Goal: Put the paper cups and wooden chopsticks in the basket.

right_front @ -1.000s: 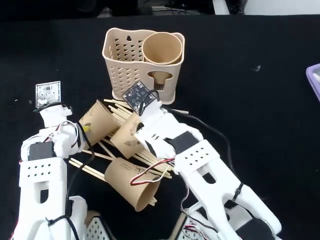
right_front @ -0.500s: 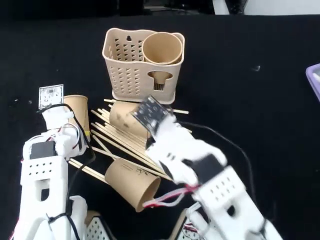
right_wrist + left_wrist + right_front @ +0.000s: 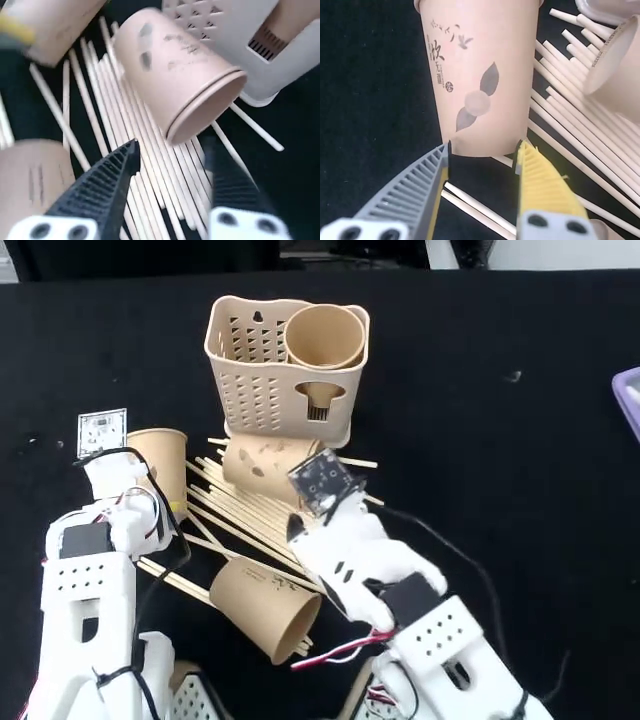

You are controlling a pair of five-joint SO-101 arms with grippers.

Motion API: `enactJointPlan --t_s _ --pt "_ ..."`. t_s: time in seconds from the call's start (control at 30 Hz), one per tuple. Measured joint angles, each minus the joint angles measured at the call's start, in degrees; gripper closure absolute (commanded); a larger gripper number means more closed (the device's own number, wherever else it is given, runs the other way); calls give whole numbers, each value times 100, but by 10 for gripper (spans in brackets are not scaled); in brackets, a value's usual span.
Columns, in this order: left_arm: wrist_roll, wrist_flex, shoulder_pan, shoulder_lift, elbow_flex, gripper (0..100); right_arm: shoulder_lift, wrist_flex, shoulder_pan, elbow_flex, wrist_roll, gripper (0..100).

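**Pinching One Cup, Gaping Over Another**

Farthest out from the basket (image 3: 250, 390), a near cup (image 3: 265, 607) lies on its side across the chopsticks (image 3: 235, 518). The left gripper (image 3: 482, 151) has its jaws half spread. Their tips press either side of the narrow base of the held cup (image 3: 480, 75), off the basket's front-left corner. The right gripper (image 3: 172, 149) hangs with jaws wide, holding nothing, over the chopsticks beside a tipped cup (image 3: 175, 80) lying just before the basket's front wall. A nested cup (image 3: 325, 337) stands inside the basket's right half.
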Motion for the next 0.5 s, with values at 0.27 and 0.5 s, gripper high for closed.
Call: enactJointPlan --t_s 0.27,0.5 --pt "0 -149 0 0 88 780 1169 -1204 0 79 -316 698" --pt "0 -149 0 0 158 780 2057 -1354 0 -255 -730 711"
